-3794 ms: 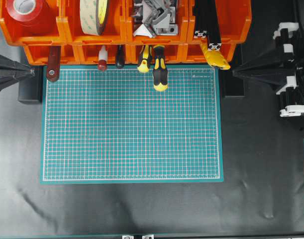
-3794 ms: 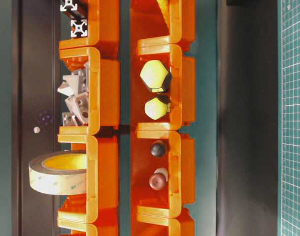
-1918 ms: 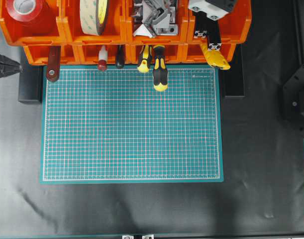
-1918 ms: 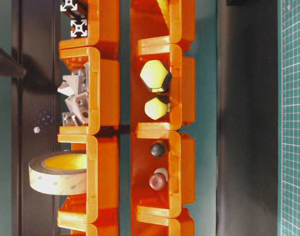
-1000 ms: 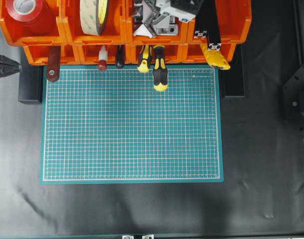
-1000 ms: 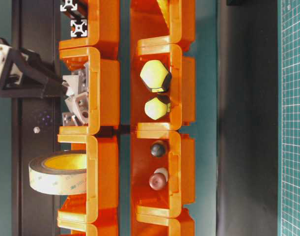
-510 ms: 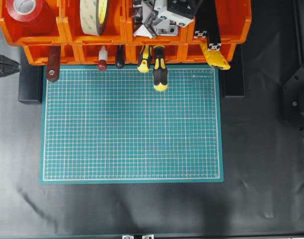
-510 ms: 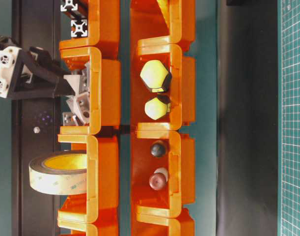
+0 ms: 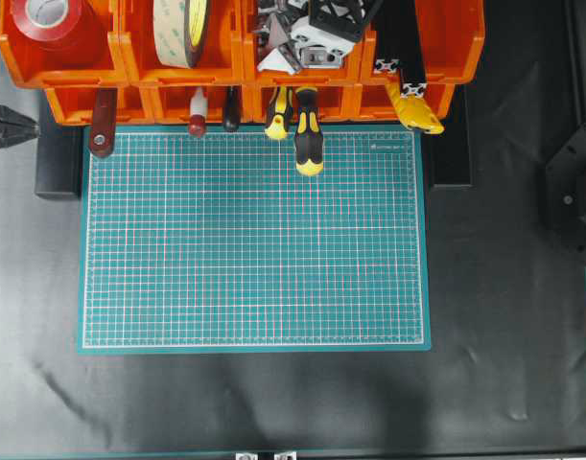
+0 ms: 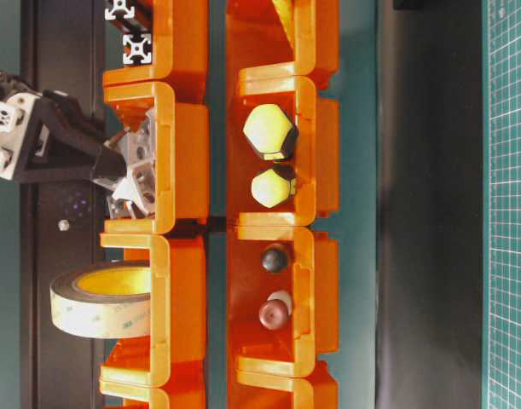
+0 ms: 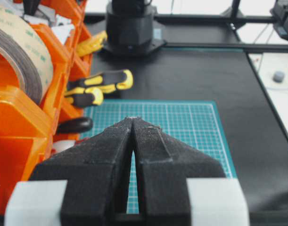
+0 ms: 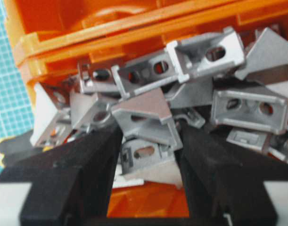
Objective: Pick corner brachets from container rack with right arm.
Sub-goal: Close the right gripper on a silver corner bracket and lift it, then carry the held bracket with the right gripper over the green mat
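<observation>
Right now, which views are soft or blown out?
Right wrist view: right pincer fingers blurred, corner brachets fairly sharp. Left wrist view: left pincer soft, top background overexposed. Table-level view: container rack looks saturated orange, turned sideways. Overhead: sharp, evenly lit.

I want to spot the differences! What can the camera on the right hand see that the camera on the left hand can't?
Only the right wrist view shows the pile of silver corner brackets up close, with the right gripper open around one of them inside the orange bin.

Only the left wrist view shows the left gripper with its fingers together, the roll of tape and most of the green mat.

Both show orange bins and some green mat.
</observation>
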Robot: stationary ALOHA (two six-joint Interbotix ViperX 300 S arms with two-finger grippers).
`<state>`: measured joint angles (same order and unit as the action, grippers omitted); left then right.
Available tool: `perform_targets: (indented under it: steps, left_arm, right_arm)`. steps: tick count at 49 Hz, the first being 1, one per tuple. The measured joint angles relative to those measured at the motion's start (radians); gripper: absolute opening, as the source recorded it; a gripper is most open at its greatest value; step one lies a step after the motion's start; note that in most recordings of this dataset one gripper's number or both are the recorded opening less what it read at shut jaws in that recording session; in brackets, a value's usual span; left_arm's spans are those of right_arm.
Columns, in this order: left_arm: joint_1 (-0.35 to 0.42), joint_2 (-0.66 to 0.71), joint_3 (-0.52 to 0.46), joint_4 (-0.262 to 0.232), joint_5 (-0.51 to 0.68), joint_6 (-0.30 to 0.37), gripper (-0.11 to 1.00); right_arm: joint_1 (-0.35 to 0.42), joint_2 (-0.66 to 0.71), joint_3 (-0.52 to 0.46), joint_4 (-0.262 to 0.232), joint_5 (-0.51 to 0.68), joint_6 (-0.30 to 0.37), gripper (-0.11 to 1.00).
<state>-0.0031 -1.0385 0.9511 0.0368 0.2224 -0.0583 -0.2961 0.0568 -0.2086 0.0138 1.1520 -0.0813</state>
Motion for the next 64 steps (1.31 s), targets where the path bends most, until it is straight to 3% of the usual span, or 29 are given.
perform_targets:
  steps: [17,35,44,52,64]
  left_arm:
    - [-0.003,-0.002,0.000,0.000,0.000,0.000,0.00]
    - [-0.003,-0.005,0.000,-0.002,0.000,0.000,0.00]
    - [-0.003,-0.011,0.000,-0.002,0.000,0.002,0.00]
    - [-0.003,-0.011,-0.002,-0.002,0.000,0.000,0.00]
    - [-0.003,-0.026,-0.006,-0.002,0.000,0.002,0.00]
  right_arm:
    - [0.012,0.000,-0.012,-0.002,-0.003,0.006,0.35]
    - [0.034,0.000,-0.133,-0.003,0.067,0.014,0.35]
    - [0.054,-0.002,-0.215,-0.034,0.141,0.014,0.35]
    - [0.066,-0.006,-0.230,-0.049,0.161,0.021,0.35]
    - [0.181,-0.051,-0.213,-0.058,0.169,0.018,0.35]
